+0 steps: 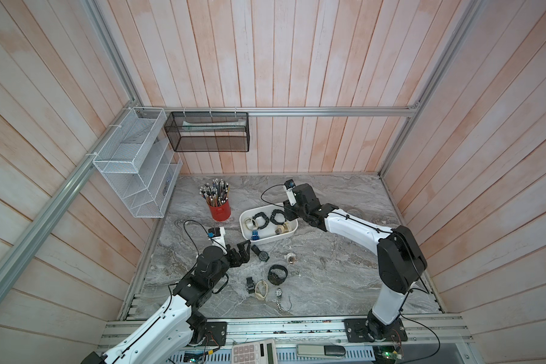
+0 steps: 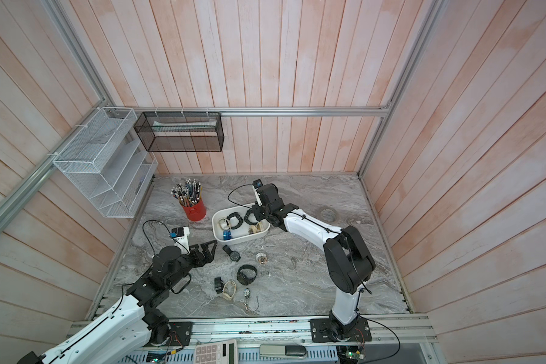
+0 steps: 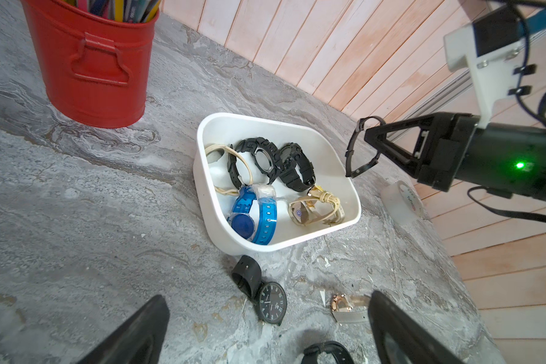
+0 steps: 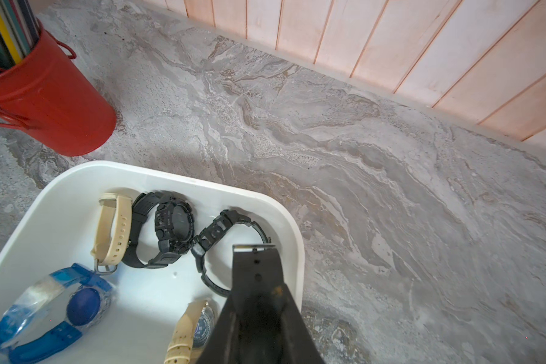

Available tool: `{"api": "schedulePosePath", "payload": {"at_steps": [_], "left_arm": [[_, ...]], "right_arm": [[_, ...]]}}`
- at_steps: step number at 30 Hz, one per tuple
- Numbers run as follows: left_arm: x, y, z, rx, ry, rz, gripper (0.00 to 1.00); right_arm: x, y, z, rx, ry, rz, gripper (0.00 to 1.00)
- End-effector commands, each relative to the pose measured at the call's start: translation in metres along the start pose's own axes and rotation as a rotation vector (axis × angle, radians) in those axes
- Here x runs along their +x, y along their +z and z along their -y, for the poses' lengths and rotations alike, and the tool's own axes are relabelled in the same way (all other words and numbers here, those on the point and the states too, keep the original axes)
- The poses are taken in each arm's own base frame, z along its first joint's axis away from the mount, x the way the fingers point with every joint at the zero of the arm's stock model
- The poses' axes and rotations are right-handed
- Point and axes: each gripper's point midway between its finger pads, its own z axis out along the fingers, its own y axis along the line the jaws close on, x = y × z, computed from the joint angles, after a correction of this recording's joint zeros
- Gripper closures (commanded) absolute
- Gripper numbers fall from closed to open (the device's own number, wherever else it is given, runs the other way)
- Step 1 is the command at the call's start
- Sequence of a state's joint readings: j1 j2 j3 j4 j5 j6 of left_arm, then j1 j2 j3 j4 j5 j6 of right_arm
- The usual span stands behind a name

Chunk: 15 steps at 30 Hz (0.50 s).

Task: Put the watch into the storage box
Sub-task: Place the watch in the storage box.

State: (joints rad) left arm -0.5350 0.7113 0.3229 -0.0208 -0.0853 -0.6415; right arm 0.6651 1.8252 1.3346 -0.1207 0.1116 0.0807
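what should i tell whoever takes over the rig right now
left gripper: open, empty, hovering over the table beside a dial watch.
right gripper: shut on a black watch, held at the far right corner of the box, not yet released.
Done: five watches lie in the box.
Left: drop the held one in, then move the loose watches from the table in front of the box.

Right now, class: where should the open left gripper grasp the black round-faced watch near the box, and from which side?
Probably the strap, from above: it curls up off the table, while the rest of the watch lies flat and thin. The left gripper should straddle the strap's width.
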Motion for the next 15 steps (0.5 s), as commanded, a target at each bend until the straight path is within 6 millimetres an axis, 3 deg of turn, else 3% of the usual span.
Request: {"api": "schedulePosePath", "payload": {"at_steps": [1,11,15], "left_arm": [[0.008,-0.001,-0.007,-0.012,-0.018,-0.017,0.0],[0.008,-0.005,-0.008,-0.027,-0.017,-0.026,0.0],[0.006,-0.006,-0.007,-0.025,-0.023,-0.022,0.0]], "right_arm": [[-0.005,0.008,-0.005,-0.034,-0.022,0.01,0.79],[0.017,0.041,-0.001,-0.041,-0.009,-0.05,0.79],[0.019,0.047,-0.002,-0.045,-0.02,-0.08,0.69]]}}
